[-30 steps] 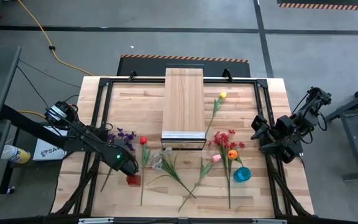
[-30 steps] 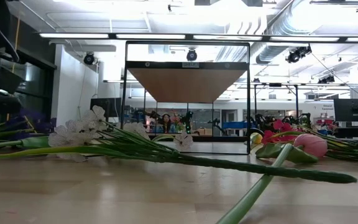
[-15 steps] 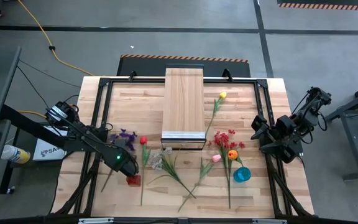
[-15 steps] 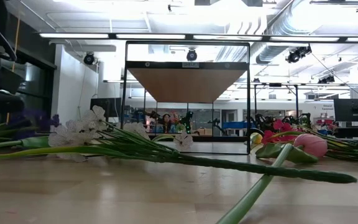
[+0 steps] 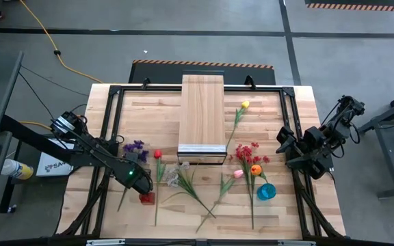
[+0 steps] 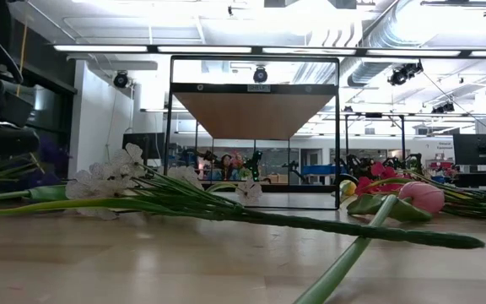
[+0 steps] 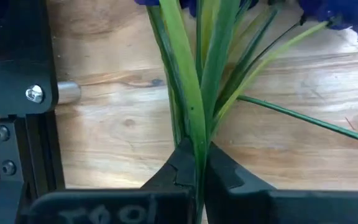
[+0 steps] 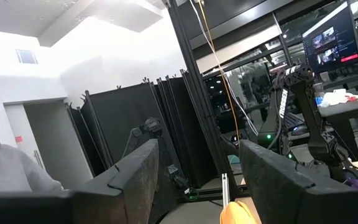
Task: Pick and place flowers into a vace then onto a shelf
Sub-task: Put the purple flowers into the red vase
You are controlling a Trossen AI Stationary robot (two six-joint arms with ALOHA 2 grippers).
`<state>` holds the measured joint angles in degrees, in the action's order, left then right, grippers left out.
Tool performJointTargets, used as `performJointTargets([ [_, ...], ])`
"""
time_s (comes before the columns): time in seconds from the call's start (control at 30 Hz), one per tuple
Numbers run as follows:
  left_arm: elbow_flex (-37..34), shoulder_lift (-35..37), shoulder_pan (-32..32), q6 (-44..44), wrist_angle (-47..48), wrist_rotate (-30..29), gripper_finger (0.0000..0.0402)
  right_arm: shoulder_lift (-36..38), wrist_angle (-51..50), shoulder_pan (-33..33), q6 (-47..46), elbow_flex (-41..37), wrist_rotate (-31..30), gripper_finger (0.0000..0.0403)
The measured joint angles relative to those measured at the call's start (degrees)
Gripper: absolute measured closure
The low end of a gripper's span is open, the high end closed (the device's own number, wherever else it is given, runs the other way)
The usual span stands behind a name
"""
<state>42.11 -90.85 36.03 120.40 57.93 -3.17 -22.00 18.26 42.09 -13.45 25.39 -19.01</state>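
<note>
My left gripper (image 5: 134, 183) points down at the table's near left and is shut on the purple spray (image 5: 137, 147), whose blossoms lie just beyond it. Other flowers lie flat on the table: a red tulip (image 5: 158, 154), a white spray (image 5: 173, 178), a pink tulip (image 5: 239, 173), an orange tulip (image 5: 256, 169), a red spray (image 5: 248, 152) and a yellow tulip (image 5: 245, 104). A blue vase (image 5: 266, 191) stands at the near right. The pale wooden shelf (image 5: 202, 109) is at the far middle. My right gripper (image 8: 197, 180) waits open, raised at the right edge. My left gripper (image 7: 196, 177) pinches the purple spray's green stem and long leaves (image 7: 194, 146) between its two fingers, partway down from the blossoms. The fingers come steeply from above and lie across the stem. The leaves fan out beyond the fingers close over the wood; the blossom end (image 6: 51, 154) is slightly raised.
A small red object (image 5: 146, 198) sits just near of my left gripper. A black metal frame (image 5: 108, 137) runs along the table's left, right and far sides. In the right wrist view a person (image 8: 5, 174) is in the room beyond the table.
My left gripper has shut on the purple spray's stem without changing place. The spray has shifted a little: its blossoms have risen slightly and its near stem end has swung a bit toward the table's right.
</note>
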Motion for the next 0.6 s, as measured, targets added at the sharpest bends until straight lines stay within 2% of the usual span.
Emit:
performJointTargets([
  [0.17,1.4,-0.2,0.0,0.1,1.3,0.1,0.0338,0.0,0.0,0.0,0.0,0.0,-0.2,0.0194],
  [0.23,2.6,-0.2,0.0,0.1,4.5,-0.3,0.0335,0.0,0.0,0.0,0.0,0.0,-0.2,0.0193],
  [0.4,7.1,-0.2,0.0,0.1,12.2,-3.2,0.0364,0.0,0.0,0.0,0.5,0.0,-0.6,0.0189],
  [0.6,15.3,-0.1,0.0,0.2,24.0,-8.9,0.0364,0.0,0.0,0.0,0.5,0.0,-0.6,0.0193],
])
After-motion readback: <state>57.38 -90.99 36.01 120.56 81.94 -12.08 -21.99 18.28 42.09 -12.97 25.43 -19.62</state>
